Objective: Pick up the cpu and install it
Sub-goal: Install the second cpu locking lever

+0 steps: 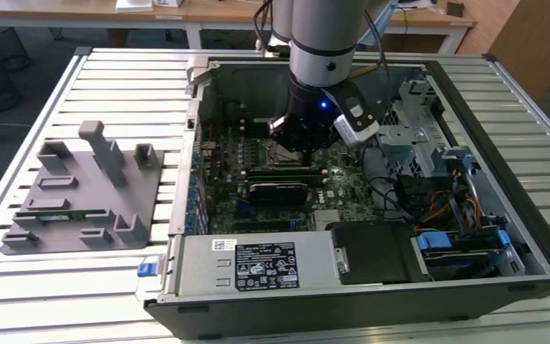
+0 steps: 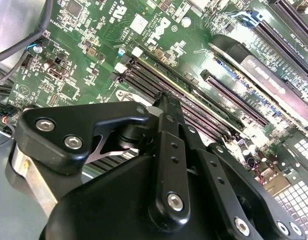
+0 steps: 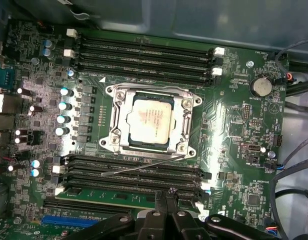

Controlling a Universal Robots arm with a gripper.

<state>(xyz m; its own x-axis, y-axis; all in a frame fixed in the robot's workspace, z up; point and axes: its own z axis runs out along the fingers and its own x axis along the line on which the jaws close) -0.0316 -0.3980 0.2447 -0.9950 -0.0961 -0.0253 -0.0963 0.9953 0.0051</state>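
Observation:
The cpu (image 3: 149,119), a flat square chip with a silvery top, lies flat inside the metal-framed socket (image 3: 115,95) on the green motherboard (image 3: 234,115) in the first wrist view. My gripper (image 3: 170,191) hovers above the board beside the socket, over the memory slots, with its black fingers pressed together and nothing between them. The second wrist view shows the same narrow fingertips of the gripper (image 2: 163,95) over the long black slots. Seen from the exterior view, the gripper (image 1: 292,147) reaches down into the open computer case (image 1: 189,186).
The case walls surround the arm closely. A drive cage with cables (image 1: 447,193) stands at the exterior view's right, and a power supply (image 1: 256,265) at the front. Outside the case, a grey fixture (image 1: 84,193) holds a green memory stick (image 1: 60,213).

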